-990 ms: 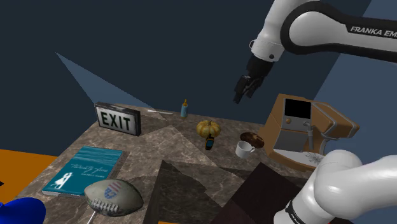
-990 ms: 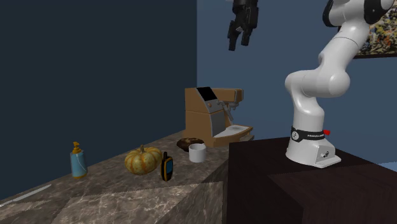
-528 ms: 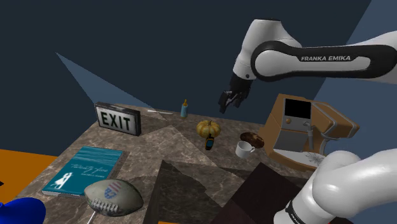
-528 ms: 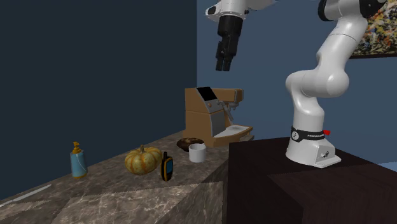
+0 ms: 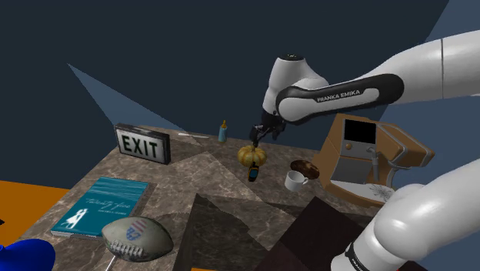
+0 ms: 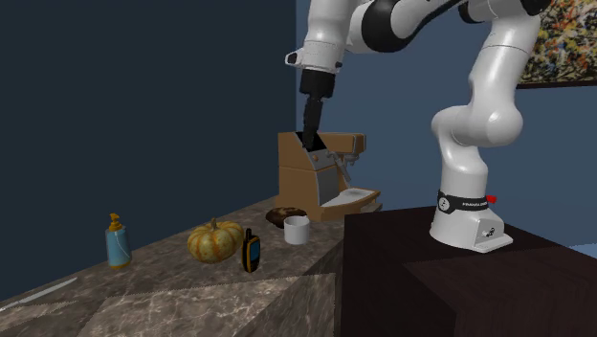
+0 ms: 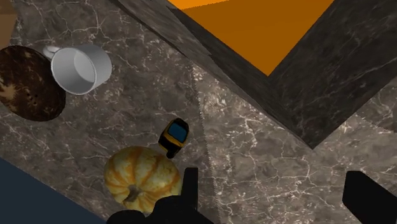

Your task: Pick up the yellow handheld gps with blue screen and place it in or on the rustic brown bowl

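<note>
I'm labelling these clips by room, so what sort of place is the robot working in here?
Probably a kitchen or home coffee corner: a marbled stone counter carries a brown coffee machine and a white mug.

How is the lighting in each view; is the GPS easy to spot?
Shoulder view: dim, with a pale wedge of light on the wall behind the EXIT sign; the GPS looks dark. Second exterior view: dim too. Wrist view: brighter, its blue screen plain beyond the open gripper.

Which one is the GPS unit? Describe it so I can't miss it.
Find the marbled counter, then the orange pumpkin on it. The GPS stands upright just beside the pumpkin: small, slim, yellow and black with a blue screen.
</note>
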Controlling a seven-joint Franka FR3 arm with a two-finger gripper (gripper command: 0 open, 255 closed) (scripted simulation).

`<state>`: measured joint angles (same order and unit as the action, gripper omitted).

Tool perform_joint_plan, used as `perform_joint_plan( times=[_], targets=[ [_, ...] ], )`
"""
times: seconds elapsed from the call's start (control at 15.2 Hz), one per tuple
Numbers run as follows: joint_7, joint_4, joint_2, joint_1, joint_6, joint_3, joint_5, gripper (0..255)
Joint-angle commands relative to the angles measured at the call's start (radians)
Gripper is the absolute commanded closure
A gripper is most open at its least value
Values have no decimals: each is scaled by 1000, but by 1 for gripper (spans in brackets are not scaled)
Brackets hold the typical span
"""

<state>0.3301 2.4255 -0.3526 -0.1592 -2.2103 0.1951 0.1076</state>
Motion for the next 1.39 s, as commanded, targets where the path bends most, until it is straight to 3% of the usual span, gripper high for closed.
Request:
perform_joint_plan(
  times=[0.0, 0.59, 0.99, 1.32],
  targets=[
    [55, -11, 72, -25, -56, 15, 43, 0],
    [348, -116, 400, -109, -222, 27, 313, 0],
    [535, -244, 619, -104, -266, -36, 490, 0],
    [649, -374, 794, -85, -281, -106, 584, 0]
  ],
)
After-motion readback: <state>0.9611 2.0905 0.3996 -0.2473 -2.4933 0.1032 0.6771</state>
